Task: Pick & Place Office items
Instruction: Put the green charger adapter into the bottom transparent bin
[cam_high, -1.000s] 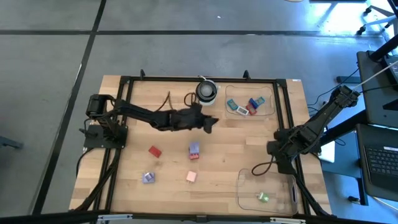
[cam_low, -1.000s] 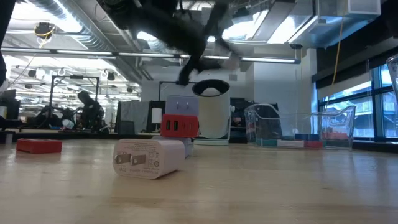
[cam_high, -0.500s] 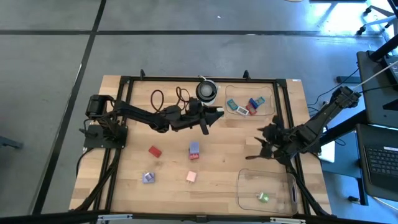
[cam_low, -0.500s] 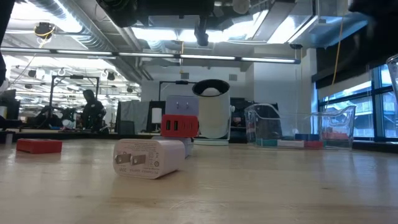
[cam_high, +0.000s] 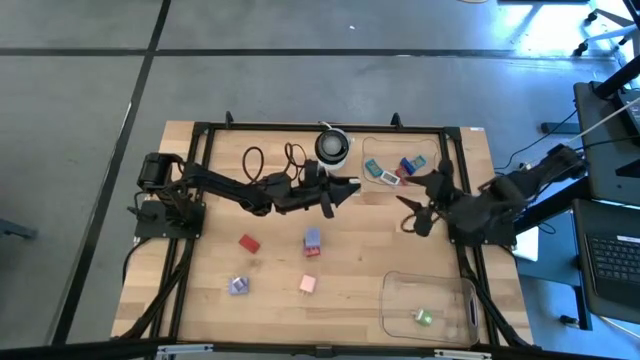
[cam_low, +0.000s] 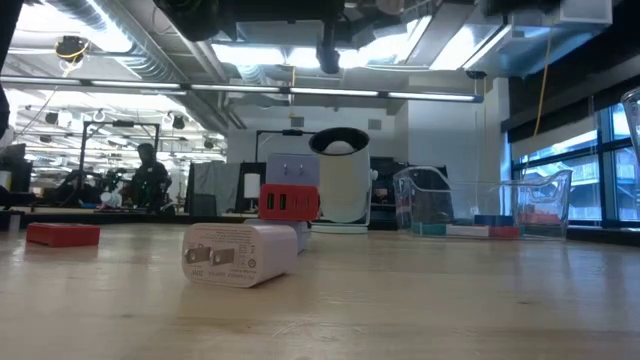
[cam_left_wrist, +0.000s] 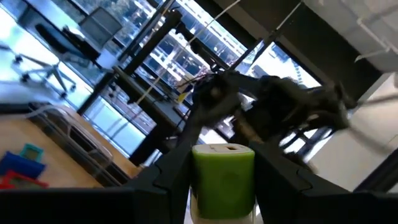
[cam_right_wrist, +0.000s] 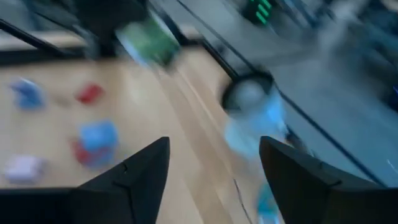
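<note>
My left gripper (cam_high: 345, 187) hangs above the table's middle, shut on a green-and-white office item (cam_left_wrist: 222, 177). My right gripper (cam_high: 412, 212) is raised right of it, open and empty (cam_right_wrist: 211, 180), pointing toward the left arm. A red piece (cam_high: 249, 243), a blue piece on a red one (cam_high: 312, 240), a pink piece (cam_high: 308, 284) and a lilac piece (cam_high: 238, 286) lie on the wood. The near clear tray (cam_high: 392, 290) holds a green piece (cam_high: 424, 317). The far tray (cam_high: 434, 150) holds teal, blue and red pieces. My left gripper pinches the green item by its two opposite sides (cam_left_wrist: 198, 180), one finger (cam_left_wrist: 165, 183) on each flank. The fingers reach out about level toward the table's right side. The item is lifted clear of the table, its white end pointing outward past the fingertips.
A round white-and-black object (cam_high: 333, 146) stands at the far edge beside the far tray. A black frame (cam_high: 300, 128) runs round the table top. In the low view a white plug block (cam_low: 240, 253) lies nearest the camera. Bare wood lies between the two trays.
My right gripper has risen from the table's near right and swung toward the middle, turning toward the left arm. My left gripper has tipped up from pointing downward to about level, carrying the green item higher, then kept still.
</note>
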